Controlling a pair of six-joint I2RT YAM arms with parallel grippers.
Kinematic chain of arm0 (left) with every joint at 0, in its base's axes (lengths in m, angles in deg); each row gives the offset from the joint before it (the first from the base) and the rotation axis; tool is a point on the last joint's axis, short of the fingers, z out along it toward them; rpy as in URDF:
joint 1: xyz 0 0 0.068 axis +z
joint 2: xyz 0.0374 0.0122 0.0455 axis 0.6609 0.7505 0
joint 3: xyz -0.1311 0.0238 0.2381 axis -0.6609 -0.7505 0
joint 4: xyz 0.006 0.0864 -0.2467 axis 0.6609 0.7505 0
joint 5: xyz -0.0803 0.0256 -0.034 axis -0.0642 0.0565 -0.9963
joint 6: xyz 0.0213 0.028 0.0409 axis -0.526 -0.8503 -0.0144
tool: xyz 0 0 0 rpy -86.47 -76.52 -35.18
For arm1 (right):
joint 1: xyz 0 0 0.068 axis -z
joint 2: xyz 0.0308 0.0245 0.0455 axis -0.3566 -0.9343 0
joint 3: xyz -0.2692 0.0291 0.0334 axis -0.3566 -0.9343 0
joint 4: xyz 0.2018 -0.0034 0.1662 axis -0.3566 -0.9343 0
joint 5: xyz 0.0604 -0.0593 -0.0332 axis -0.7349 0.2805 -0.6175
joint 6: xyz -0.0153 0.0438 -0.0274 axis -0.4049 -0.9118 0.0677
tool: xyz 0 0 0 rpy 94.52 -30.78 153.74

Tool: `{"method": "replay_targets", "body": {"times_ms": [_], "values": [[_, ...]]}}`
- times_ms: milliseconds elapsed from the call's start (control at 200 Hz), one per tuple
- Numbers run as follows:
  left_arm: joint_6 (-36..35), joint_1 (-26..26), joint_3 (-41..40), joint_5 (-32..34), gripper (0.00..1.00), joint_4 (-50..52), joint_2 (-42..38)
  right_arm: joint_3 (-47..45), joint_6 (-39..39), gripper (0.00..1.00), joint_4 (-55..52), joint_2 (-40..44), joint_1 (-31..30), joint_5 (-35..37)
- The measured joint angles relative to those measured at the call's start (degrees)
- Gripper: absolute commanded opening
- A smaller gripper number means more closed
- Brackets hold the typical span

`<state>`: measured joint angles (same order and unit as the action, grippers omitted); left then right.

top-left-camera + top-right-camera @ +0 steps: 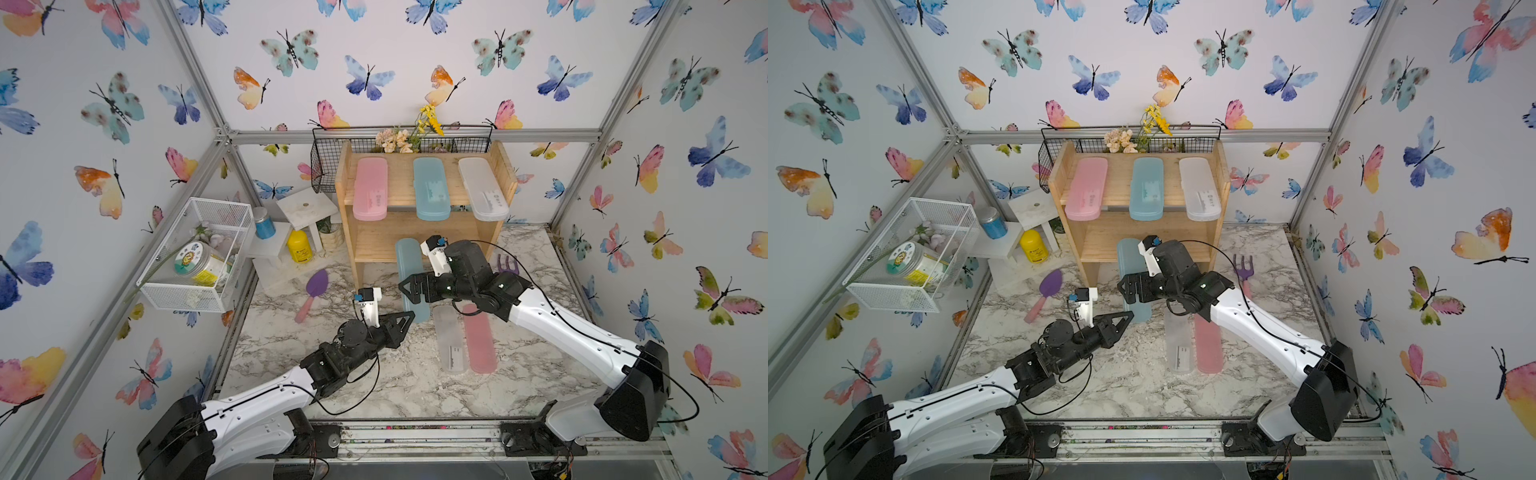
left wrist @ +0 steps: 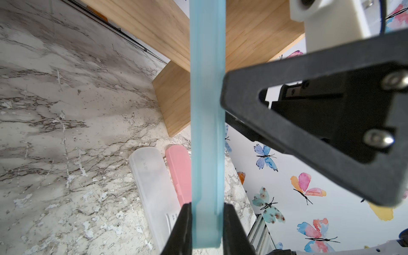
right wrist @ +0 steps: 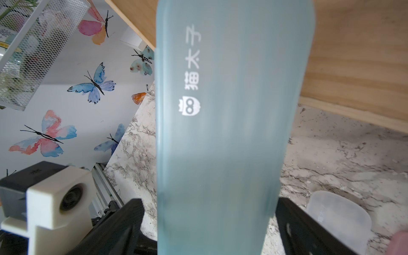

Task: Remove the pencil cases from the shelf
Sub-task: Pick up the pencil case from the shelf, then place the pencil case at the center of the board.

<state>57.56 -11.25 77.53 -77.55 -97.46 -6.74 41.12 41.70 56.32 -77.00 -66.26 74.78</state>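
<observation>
The long translucent teal-blue plastic pencil case (image 1: pixel 409 274) is held clear of the light pine two-tier shelf (image 1: pixel 419 232), its long axis running from the shelf's lower tier toward the robot's side. Its near end is pinched across the thin edges by the closed left gripper (image 2: pixel 207 229). The right gripper (image 3: pixel 212 220) is spread wide astride its flat width, contact unclear. Both arms are stretched toward the shelf.

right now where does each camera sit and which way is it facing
Top views: high at the front, looking down at the shelf; both arms show.
Left wrist: on the left pincer, shut on the teal case, facing the shelf.
Right wrist: on the open right pincer, either side of the case.
Shared: the teal case.
</observation>
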Motion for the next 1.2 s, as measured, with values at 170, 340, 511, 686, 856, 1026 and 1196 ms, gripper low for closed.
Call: {"method": "replay_targets", "body": {"times_ms": [170, 340, 511, 686, 856, 1026, 1196], "values": [[-0.11, 0.00, -0.02, 0.39, 0.11, 0.35, -0.50, 0.00, 0.00, 0.99, 0.83, -0.83, 0.00, -0.02], [-0.13, 0.00, -0.02, 0.39, 0.11, 0.44, -0.50, -0.02, 0.00, 0.96, 1.36, -1.90, 0.00, -0.02], [-0.33, -0.02, -0.02, 0.42, 0.15, 0.46, -0.48, -0.02, -0.37, 0.76, 2.51, -1.97, 0.00, -0.09], [-1.14, -0.04, -0.02, 0.48, 0.74, 0.42, -0.52, -0.11, -0.39, 0.75, 2.67, -1.97, 0.00, 0.00], [-1.77, -0.52, 0.31, 2.93, 0.99, 3.56, -1.95, -1.55, 0.28, 0.77, 1.05, -0.87, 0.00, 2.08], [-2.19, -1.66, 1.77, 11.54, 0.99, 13.86, -7.28, -6.75, 1.09, 0.77, -2.73, 4.79, 0.00, 6.14], [-0.39, -1.88, 3.98, 22.88, 0.99, 26.82, -14.34, -15.21, -1.40, 0.76, -4.22, 10.75, 0.00, 7.04]]}}
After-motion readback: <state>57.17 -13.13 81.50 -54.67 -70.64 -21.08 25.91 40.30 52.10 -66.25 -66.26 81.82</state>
